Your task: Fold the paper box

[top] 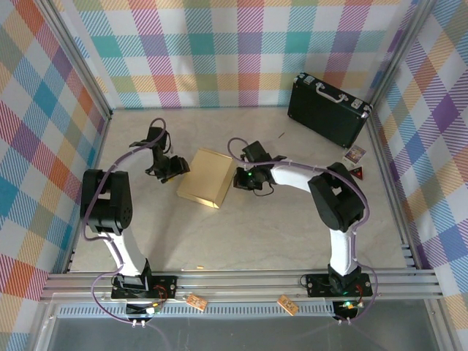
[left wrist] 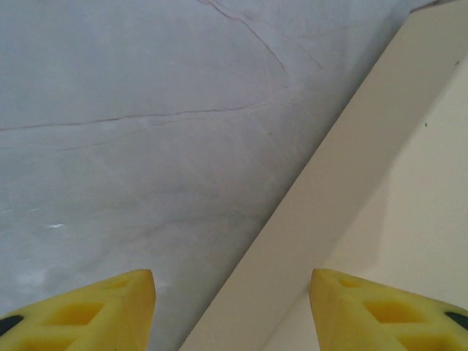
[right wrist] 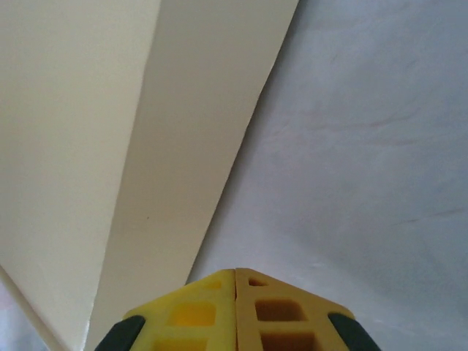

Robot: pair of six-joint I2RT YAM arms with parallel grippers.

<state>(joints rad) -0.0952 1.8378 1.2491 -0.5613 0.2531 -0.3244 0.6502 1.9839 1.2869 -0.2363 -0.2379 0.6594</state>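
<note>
- While the left gripper [left wrist: 230, 285] hangs low over the table [top: 263, 234] with its yellow jaws spread and nothing between them, one finger sits over bare tabletop and the other over the pale sloping side wall of the paper box [left wrist: 380, 183].
- At centre, the paper box lies tan side up between the two arms, turned at an angle to the table's edges. From above it reads as a closed, flat-topped shape. Whether its front tabs are seated cannot be told.
- On the right, the right gripper [right wrist: 235, 276] has its jaws pressed together on nothing. Its tip is just beside the box's right wall, near where that wall meets the table.
- Far right, a black briefcase [top: 327, 108] stands by the back wall, with two small cards [top: 355, 153] near it, all well apart from the work.
- Judged from this, the folding looks to be in its closing stage, with the sides being squared and pressed rather than flaps raised.
- The next move probably calls for a gentle push from both sides at once. The closed right tip would act as a poker while the left arm braces, so the thin card neither slides nor buckles.
</note>
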